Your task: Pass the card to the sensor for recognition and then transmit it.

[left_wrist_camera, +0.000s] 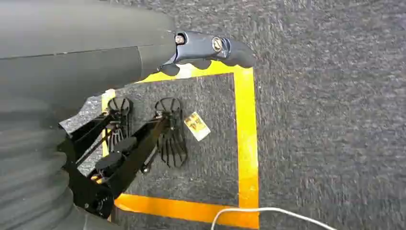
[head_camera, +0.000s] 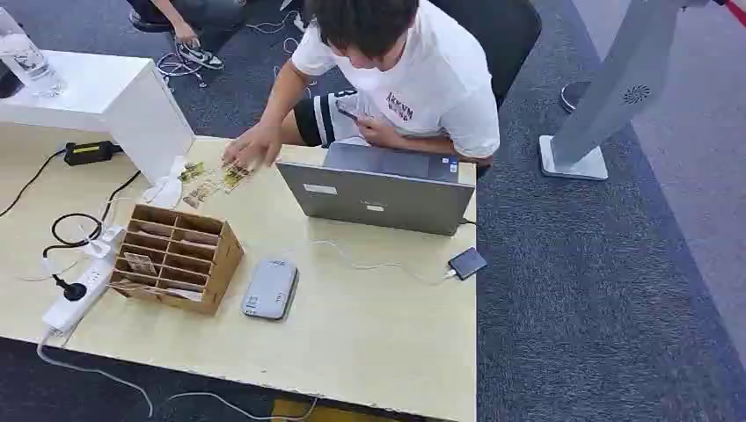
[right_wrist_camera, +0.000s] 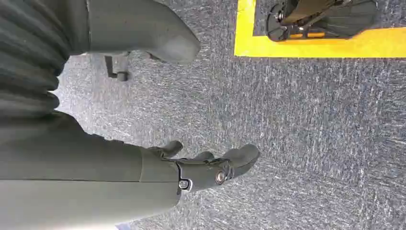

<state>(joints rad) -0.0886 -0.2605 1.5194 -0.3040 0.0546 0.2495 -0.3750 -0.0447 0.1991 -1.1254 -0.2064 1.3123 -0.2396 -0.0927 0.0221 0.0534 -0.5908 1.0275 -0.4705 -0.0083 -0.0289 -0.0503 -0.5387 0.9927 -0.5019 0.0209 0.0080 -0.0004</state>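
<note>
Table (head_camera: 352, 343): light wood, its left edge cut off by the frame. One person (head_camera: 413, 70) sits at the far side behind one open grey laptop (head_camera: 378, 198), head bent forward; one person's hand (head_camera: 251, 148) rests on a small spread of cards (head_camera: 211, 180) lying flat on the tabletop just beside the white box (head_camera: 132, 101). Card count and print are too small to make out.

One wooden organizer (head_camera: 180, 255) with several slots stands at the table's left, a white power strip (head_camera: 79, 286) beside it. One grey sensor (head_camera: 269, 288) lies flat just right of the organizer. One small dark device (head_camera: 467, 262) sits near the right edge, joined to a white cable.

Left hand (left_wrist_camera: 206, 50): hangs over grey carpet and yellow floor tape, fingers loosely curled, empty. One further card (left_wrist_camera: 197, 126) lies on the carpet inside the tape square.

Right hand (right_wrist_camera: 210, 167): hangs over carpet, fingers loosely extended, empty.
</note>
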